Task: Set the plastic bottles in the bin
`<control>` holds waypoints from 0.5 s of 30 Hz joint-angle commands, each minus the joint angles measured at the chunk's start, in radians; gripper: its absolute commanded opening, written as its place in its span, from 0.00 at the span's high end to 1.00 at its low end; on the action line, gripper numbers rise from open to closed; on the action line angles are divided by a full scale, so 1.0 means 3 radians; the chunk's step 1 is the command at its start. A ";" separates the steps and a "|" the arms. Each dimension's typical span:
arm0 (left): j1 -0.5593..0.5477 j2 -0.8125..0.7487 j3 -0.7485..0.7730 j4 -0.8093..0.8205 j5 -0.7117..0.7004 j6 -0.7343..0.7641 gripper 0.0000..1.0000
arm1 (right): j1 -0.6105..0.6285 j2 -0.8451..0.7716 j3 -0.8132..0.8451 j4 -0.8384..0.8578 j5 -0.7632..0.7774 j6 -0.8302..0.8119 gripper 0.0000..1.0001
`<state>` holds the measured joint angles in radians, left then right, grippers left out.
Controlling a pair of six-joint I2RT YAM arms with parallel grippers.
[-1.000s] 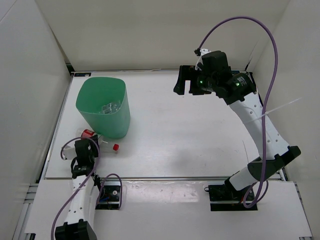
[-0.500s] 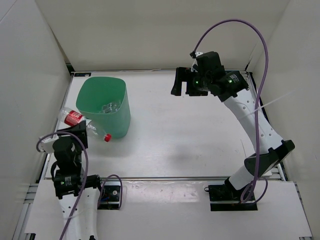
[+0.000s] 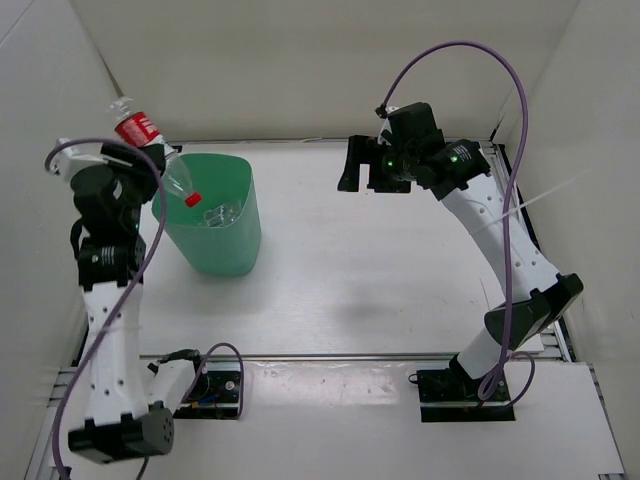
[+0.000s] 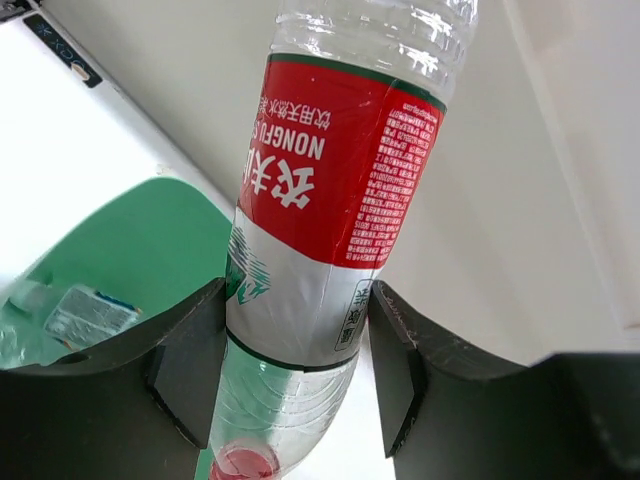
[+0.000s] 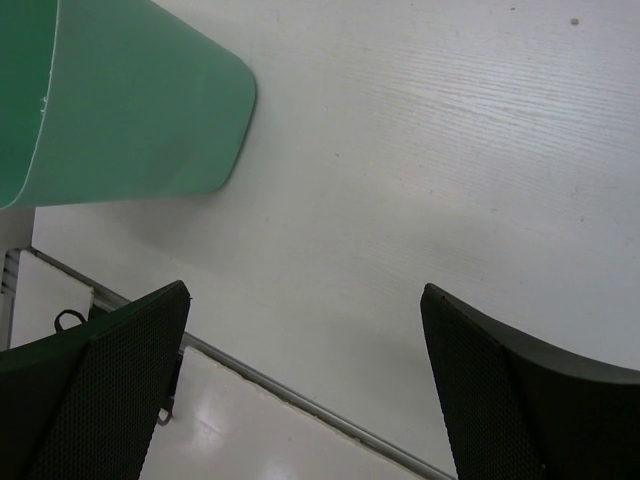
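Red-label bottle [image 3: 134, 128] is clamped in the left gripper [image 4: 297, 355], cap end pointing down past the fingertips toward the bin [image 3: 225, 250] mouth just below. Not released yet. Inside the bin, beneath the gripper, clear bottles [image 3: 218, 213] lie at the bottom, one with a white-blue label; count unclear. No bottle shows on the table [image 3: 350, 270]. Well apart, the right gripper [image 3: 363, 170] hangs spread and empty. Likely the last bottle; only the drop is left.
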<state>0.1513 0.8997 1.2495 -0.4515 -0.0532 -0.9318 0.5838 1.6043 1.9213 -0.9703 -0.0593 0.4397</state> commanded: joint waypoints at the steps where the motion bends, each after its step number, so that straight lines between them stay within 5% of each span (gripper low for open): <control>1: -0.0171 0.0303 0.0135 0.0160 0.0030 0.0558 0.41 | -0.0008 -0.0142 -0.0002 0.0028 0.0003 0.0012 0.00; 4: -0.0350 0.0595 0.0304 0.0160 0.0029 0.1029 0.27 | -0.0039 -0.0270 -0.0110 0.0028 0.0080 0.0012 0.00; 5: -0.0401 0.0646 0.0339 0.0160 -0.0022 0.1131 0.05 | -0.0039 -0.0270 -0.0176 0.0028 0.0080 0.0012 0.00; 6: -0.0453 0.0677 0.0385 0.0160 -0.0098 0.1193 0.00 | -0.0069 -0.0311 -0.0212 0.0028 0.0110 0.0012 0.00; 12: -0.0612 0.0285 0.0539 0.0160 -0.0692 0.1479 0.00 | -0.0243 -0.0352 -0.0187 -0.0125 0.0009 0.0084 0.00; 15: -0.0612 -0.0002 0.0224 0.0130 -0.0768 0.1725 0.00 | -0.0335 -0.0352 -0.0191 -0.0156 -0.0165 0.0120 0.00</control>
<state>-0.0284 1.0172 1.3418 -0.4244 -0.2039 -0.5232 0.5064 1.5265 1.8503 -1.0004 -0.0639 0.4618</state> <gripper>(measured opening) 0.998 0.998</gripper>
